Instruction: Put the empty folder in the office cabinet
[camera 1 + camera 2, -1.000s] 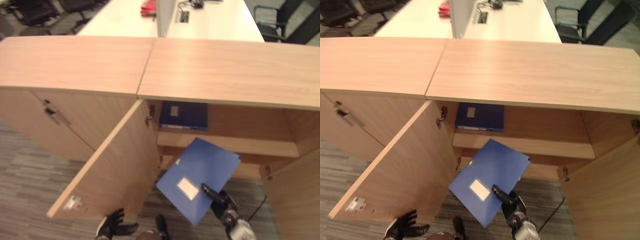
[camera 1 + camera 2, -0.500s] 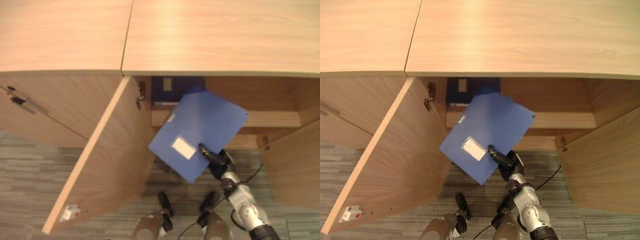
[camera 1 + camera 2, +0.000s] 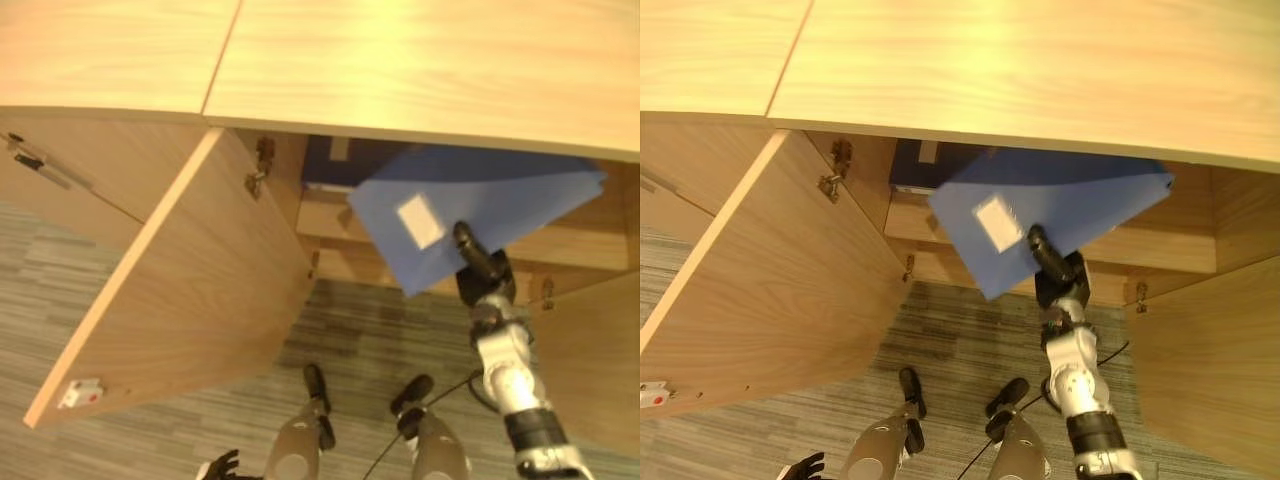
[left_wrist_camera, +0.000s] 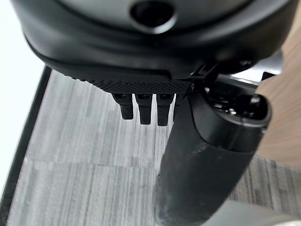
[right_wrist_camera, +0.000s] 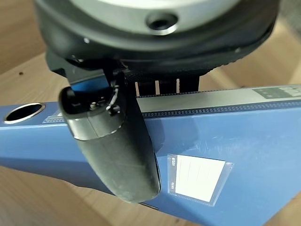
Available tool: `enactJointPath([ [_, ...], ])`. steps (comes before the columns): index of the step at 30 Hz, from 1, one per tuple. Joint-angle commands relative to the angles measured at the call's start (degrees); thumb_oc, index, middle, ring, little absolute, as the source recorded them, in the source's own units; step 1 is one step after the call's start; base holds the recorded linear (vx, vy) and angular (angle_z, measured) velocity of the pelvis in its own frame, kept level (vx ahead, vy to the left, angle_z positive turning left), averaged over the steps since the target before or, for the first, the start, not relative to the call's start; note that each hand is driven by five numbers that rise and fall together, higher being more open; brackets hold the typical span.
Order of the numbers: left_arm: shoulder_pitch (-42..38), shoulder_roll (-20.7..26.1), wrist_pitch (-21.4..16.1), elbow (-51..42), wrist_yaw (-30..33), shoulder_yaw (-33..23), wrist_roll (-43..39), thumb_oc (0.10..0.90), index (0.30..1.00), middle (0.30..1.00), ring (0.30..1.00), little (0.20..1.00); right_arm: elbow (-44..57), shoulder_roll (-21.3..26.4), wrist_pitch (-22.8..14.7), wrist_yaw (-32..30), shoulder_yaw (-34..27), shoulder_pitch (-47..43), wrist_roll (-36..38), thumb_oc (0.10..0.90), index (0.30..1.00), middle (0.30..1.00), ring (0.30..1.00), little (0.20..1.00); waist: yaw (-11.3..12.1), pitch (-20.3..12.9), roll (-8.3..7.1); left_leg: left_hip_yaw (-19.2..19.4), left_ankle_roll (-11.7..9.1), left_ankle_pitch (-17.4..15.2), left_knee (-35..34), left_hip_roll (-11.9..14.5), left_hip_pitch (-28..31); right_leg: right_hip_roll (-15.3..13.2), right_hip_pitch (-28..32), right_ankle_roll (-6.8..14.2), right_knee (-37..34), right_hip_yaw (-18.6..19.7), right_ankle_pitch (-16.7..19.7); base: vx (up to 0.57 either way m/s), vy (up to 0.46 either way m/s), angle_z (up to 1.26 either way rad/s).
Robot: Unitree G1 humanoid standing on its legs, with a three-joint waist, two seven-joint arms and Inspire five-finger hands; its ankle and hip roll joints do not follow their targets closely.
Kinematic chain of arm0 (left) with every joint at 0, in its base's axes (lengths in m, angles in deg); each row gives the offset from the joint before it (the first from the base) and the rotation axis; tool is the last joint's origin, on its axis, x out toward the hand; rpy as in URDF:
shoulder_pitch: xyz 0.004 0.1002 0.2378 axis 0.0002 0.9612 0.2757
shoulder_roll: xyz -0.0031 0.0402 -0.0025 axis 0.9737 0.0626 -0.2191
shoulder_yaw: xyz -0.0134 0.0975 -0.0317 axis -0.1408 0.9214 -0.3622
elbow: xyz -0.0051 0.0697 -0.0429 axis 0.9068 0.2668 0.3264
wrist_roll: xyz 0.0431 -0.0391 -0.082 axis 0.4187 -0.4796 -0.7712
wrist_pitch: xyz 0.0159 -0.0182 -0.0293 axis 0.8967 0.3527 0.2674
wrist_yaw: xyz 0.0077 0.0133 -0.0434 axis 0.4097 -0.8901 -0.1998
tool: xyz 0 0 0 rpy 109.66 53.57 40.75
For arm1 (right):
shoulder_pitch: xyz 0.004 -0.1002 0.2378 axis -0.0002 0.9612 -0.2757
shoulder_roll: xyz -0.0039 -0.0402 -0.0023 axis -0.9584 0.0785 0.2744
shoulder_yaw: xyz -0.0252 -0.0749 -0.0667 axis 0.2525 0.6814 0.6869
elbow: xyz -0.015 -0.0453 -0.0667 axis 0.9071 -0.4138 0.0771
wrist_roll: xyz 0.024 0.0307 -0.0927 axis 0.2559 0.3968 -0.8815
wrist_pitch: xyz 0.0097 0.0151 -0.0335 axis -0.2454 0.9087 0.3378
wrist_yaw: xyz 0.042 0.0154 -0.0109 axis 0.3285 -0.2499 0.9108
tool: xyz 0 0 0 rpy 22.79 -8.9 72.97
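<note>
- The right hand pinches the blue folder by its near edge, thumb on top, at the open cabinet mouth, above the shelf.
- The left hand hangs low over the floor, fingers relaxed.
- Risk: the folder's far corner could catch the cabinet top or the dark binder inside, twisting it out of the thin pinch.

Right arm: reaches up and forward from the lower right, silver-grey, nearly straight.
Right hand: raised at the cabinet opening, thumb pressed on top of the blue folder, fingers underneath, pinching it.
Left hand: hangs low at the bottom edge, fingers relaxed and straight, holding nothing.
</note>
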Motion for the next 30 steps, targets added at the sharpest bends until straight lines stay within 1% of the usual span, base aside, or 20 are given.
enactJointPath([
  [1, 1.3, 4.5, 0.5, -0.8, 2.4, 2.5, -3.5, 0.800, 0.900, 0.900, 0.900, 0.900, 1.5, 2.9, -7.9, 1.2, -3.1, -9.2, 1.5, 0.400, 0.300, 0.300, 0.300, 0.300, 1.4, 0.0, -0.98, -1.7, -5.3, -2.9, 4.5, 6.5, 4.9, -3.3, 2.1, 5.2, 3.0, 0.8, -1.9, -0.03, -0.115, 0.10],
  [2, 1.0, 4.4, 0.5, -0.8, 2.4, 2.5, -3.5, 0.800, 0.900, 0.900, 0.900, 0.900, 1.2, 3.1, -7.9, 1.3, -3.1, -9.5, 1.6, 0.400, 0.300, 0.300, 0.300, 0.300, 1.3, 0.1, -0.84, -1.9, -5.3, -3.0, 4.9, 6.7, 4.5, -3.2, 2.1, 5.0, 2.9, 0.6, -2.0, -0.06, -0.260, 0.22],
  [3, 0.6, 4.6, 0.2, -2.0, 2.1, 3.9, -4.9, 0.800, 0.900, 0.900, 0.900, 0.900, -3.5, 7.4, -7.2, 0.0, -4.2, -14.2, 2.0, 0.400, 0.300, 0.300, 0.300, 0.300, 1.8, 1.8, 0.23, -1.6, -5.3, -0.7, 8.0, 7.5, -0.6, -2.9, 3.5, 3.8, 2.9, -2.0, -4.5, -0.03, -0.157, 0.29],
  [4, 0.6, 4.6, 0.2, -2.2, 2.0, 4.3, -5.2, 0.800, 0.900, 0.900, 0.900, 0.900, -5.4, 8.4, -7.4, -0.3, -4.9, -16.1, 2.9, 0.400, 0.300, 0.300, 0.300, 0.300, 2.1, 1.9, 0.73, -1.8, -5.4, 0.8, 6.8, 6.8, -2.6, -2.7, 3.8, 3.8, 3.0, -2.3, -5.0, -0.02, -0.151, 0.52],
  [5, 0.5, 4.6, 0.2, -2.3, 2.0, 4.3, -5.2, 0.800, 0.900, 0.900, 0.900, 0.900, -5.8, 8.6, -7.4, -0.1, -4.9, -16.4, 3.1, 0.400, 0.300, 0.300, 0.300, 0.300, 2.0, 1.9, 0.78, -1.9, -5.5, 1.0, 6.6, 6.7, -2.7, -2.7, 3.7, 3.8, 3.0, -2.4, -5.1, 0.04, 0.014, 0.54],
  [6, 0.6, 4.7, 0.1, -2.3, 1.5, 4.9, -5.4, 0.800, 0.900, 0.900, 0.900, 0.900, -8.0, 10.2, -7.7, -0.1, -5.3, -18.7, 4.0, 0.400, 0.300, 0.300, 0.300, 0.300, 2.6, 2.1, 1.12, -2.3, -5.7, 2.6, 5.3, 5.8, -4.7, -2.4, 4.0, 3.7, 3.0, -2.5, -5.5, 0.03, 0.005, 0.41],
  [7, 0.6, 4.9, 0.3, -2.4, 1.4, 5.3, -5.6, 0.800, 0.900, 0.900, 0.900, 0.900, -9.7, 11.2, -7.9, -0.2, -5.3, -20.6, 4.7, 0.400, 0.300, 0.300, 0.300, 0.300, 3.3, 2.6, 1.25, -3.1, -5.7, 3.3, 4.2, 5.0, -6.2, -2.0, 4.2, 3.4, 3.4, -2.4, -5.9, 0.06, 0.020, 0.20],
  [8, 0.7, 5.3, 0.3, -2.3, 1.4, 5.5, -5.8, 0.800, 0.900, 0.900, 0.900, 0.900, -10.7, 11.9, -8.0, -0.3, -5.2, -22.5, 5.4, 0.400, 0.300, 0.300, 0.300, 0.300, 3.9, 2.9, 1.49, -4.3, -5.8, 3.2, 3.7, 4.3, -6.7, -1.8, 4.0, 3.6, 4.3, -1.8, -6.2, 0.06, 0.043, 0.05],
  [9, 1.0, 5.3, 0.4, -2.1, 1.3, 5.8, -5.9, 0.800, 0.900, 0.900, 0.900, 0.900, -12.7, 12.2, -8.0, 0.1, -5.1, -24.5, 6.7, 0.400, 0.300, 0.300, 0.300, 0.300, 4.2, 3.4, 1.92, -5.6, -5.5, 2.9, 3.2, 3.9, -6.8, -1.5, 3.4, 3.7, 5.7, -0.6, -6.7, 0.07, 0.094, 0.00],
  [11, 1.7, 5.4, 0.3, -1.6, 1.7, 6.2, -6.0, 0.800, 0.900, 0.900, 0.900, 0.900, -16.8, 12.9, -8.0, 0.4, -5.2, -28.2, 9.4, 0.400, 0.300, 0.300, 0.300, 0.300, 4.6, 3.9, 2.52, -7.1, -5.1, 2.0, 3.3, 3.8, -6.5, -1.4, 1.7, 4.1, 8.1, 2.0, -6.6, 0.04, 0.108, -0.33],
  [12, 1.6, 5.4, 0.3, -1.6, 1.7, 6.2, -6.0, 0.800, 0.900, 0.900, 0.900, 0.900, -17.2, 13.1, -8.0, 0.6, -5.1, -28.6, 9.6, 0.400, 0.300, 0.300, 0.300, 0.300, 4.7, 4.0, 2.52, -6.9, -5.0, 2.0, 3.4, 3.8, -6.6, -1.4, 1.5, 4.0, 8.1, 2.1, -6.5, 0.00, 0.114, -0.72],
  [13, 1.4, 5.6, 0.2, -1.0, 1.9, 6.4, -5.8, 0.800, 0.900, 0.900, 0.900, 0.900, -20.3, 14.8, -8.0, 0.5, -5.7, -32.0, 11.6, 0.400, 0.300, 0.300, 0.300, 0.300, 5.0, 4.7, 2.81, -6.5, -4.7, 1.6, 5.3, 3.7, -7.8, -2.0, -0.2, 3.7, 8.9, 3.7, -6.3, -0.01, 0.109, -0.79],
  [16, 0.5, 6.5, -0.2, -0.5, 2.2, 7.2, -6.3, 0.800, 0.900, 0.900, 0.900, 0.900, -24.5, 17.4, -8.8, 0.1, -5.9, -36.3, 14.3, 0.400, 0.300, 0.300, 0.300, 0.300, 5.4, 5.2, 2.81, -5.5, -4.0, 0.5, 7.7, 2.8, -10.1, -3.4, -3.6, 2.9, 11.1, 5.9, -7.2, -0.01, 0.114, -0.31],
  [19, 0.1, 6.7, -0.5, -1.1, 2.7, 7.8, -6.7, 0.800, 0.900, 0.900, 0.900, 0.900, -25.2, 18.2, -9.9, 0.1, -6.6, -37.7, 16.0, 0.400, 0.300, 0.300, 0.300, 0.300, 5.3, 5.5, 2.69, -5.3, -3.6, -0.2, 8.6, 2.3, -10.9, -3.8, -4.6, 2.8, 11.6, 6.3, -7.5, 0.00, 0.019, -0.02],
  [22, -0.4, 7.0, -0.4, -1.9, 3.1, 8.7, -6.7, 0.800, 0.900, 0.900, 0.900, 0.900, -24.3, 17.4, -12.8, 0.0, -8.6, -38.1, 18.7, 0.400, 0.300, 0.300, 0.300, 0.300, 4.9, 5.9, 2.80, -5.2, -3.1, -1.0, 9.2, 1.7, -11.4, -4.0, -5.5, 2.6, 12.0, 6.8, -7.9, 0.00, 0.008, -0.01],
  [24, -0.7, 7.2, -0.2, -2.3, 3.4, 9.3, -6.0, 0.800, 0.900, 0.900, 0.900, 0.900, -22.8, 15.8, -15.5, 0.1, -10.6, -37.6, 21.3, 0.400, 0.300, 0.300, 0.300, 0.300, 4.6, 6.2, 2.83, -5.1, -2.8, -1.5, 9.3, 1.4, -11.6, -4.2, -5.8, 2.7, 12.1, 7.0, -8.0, 0.00, 0.000, 0.00],
  [30, -1.6, 7.3, 0.2, -3.6, 3.4, 10.6, -4.3, 0.800, 0.900, 0.900, 0.900, 0.900, -18.7, 11.1, -20.7, 0.1, -14.8, -34.1, 24.5, 0.400, 0.300, 0.300, 0.300, 0.300, 3.6, 7.0, 2.97, -5.1, -2.3, -2.0, 9.1, 0.6, -11.0, -4.2, -5.8, 3.0, 11.7, 7.0, -7.7, 0.00, 0.000, 0.00],
])
